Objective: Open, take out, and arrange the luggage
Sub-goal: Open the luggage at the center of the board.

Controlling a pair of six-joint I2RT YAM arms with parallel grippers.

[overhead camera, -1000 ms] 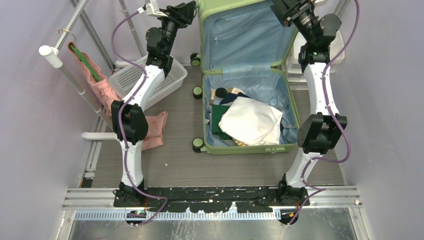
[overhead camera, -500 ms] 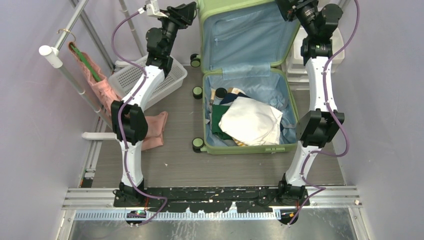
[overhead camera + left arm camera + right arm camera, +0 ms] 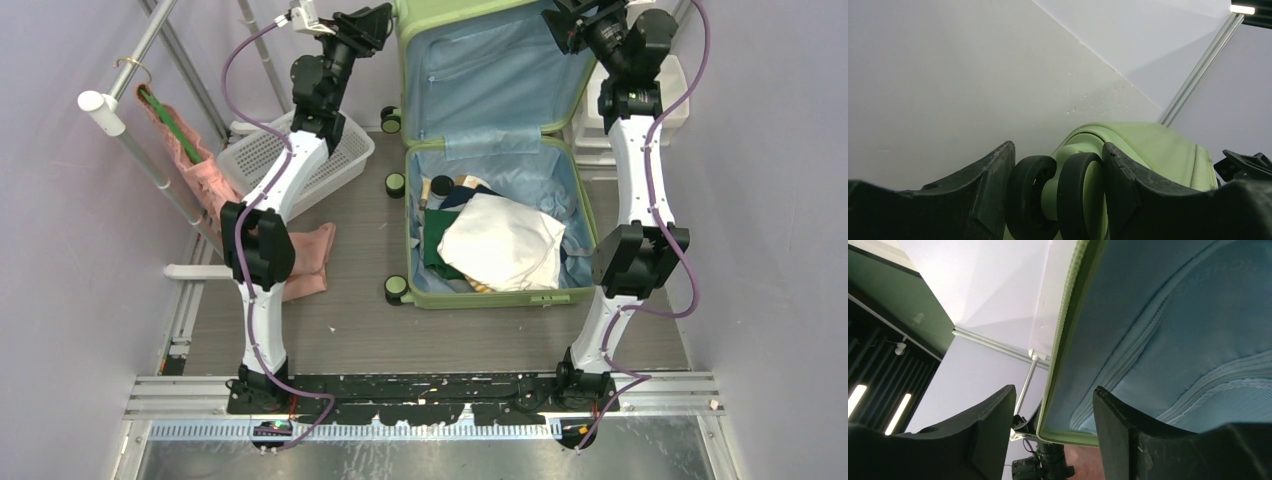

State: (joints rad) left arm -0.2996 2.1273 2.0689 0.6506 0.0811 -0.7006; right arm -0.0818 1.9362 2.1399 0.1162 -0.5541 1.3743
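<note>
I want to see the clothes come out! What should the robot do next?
Probably pull the right jaws off the lid edge they straddle, freeing that arm for the white cloth on top in the luggage. The lid stands upright, and the left jaws hold its wheel.

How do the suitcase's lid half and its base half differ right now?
The lid half is raised up; the base half lies flat on the floor. The lid half shows only its zipped lining, while the base half holds clothes. Both share a light-green shell and pale blue lining.
</note>
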